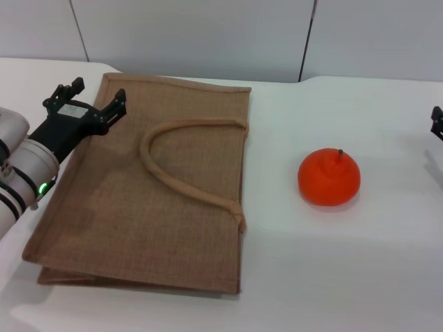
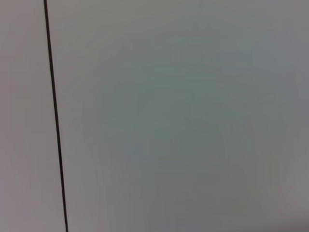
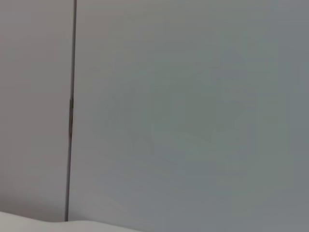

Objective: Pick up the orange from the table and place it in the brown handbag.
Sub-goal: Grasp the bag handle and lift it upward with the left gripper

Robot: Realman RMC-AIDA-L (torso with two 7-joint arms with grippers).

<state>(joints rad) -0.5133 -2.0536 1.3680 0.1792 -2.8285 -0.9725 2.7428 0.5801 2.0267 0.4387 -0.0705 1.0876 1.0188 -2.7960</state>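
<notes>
The orange (image 1: 329,177), bright red-orange with a small dark stem, sits on the white table (image 1: 360,263) to the right of the brown handbag (image 1: 152,200). The bag lies flat on the table, its tan loop handle (image 1: 183,162) on top and its mouth toward the orange. My left gripper (image 1: 97,96) is open and empty above the bag's far left corner. Only a black tip of my right gripper (image 1: 437,123) shows at the right edge, well right of the orange. Both wrist views show a grey wall, the right one also a strip of the white table.
A grey panelled wall (image 1: 208,34) with dark seams (image 2: 54,116) (image 3: 71,111) runs behind the table's far edge. White tabletop lies around the orange and in front of the bag.
</notes>
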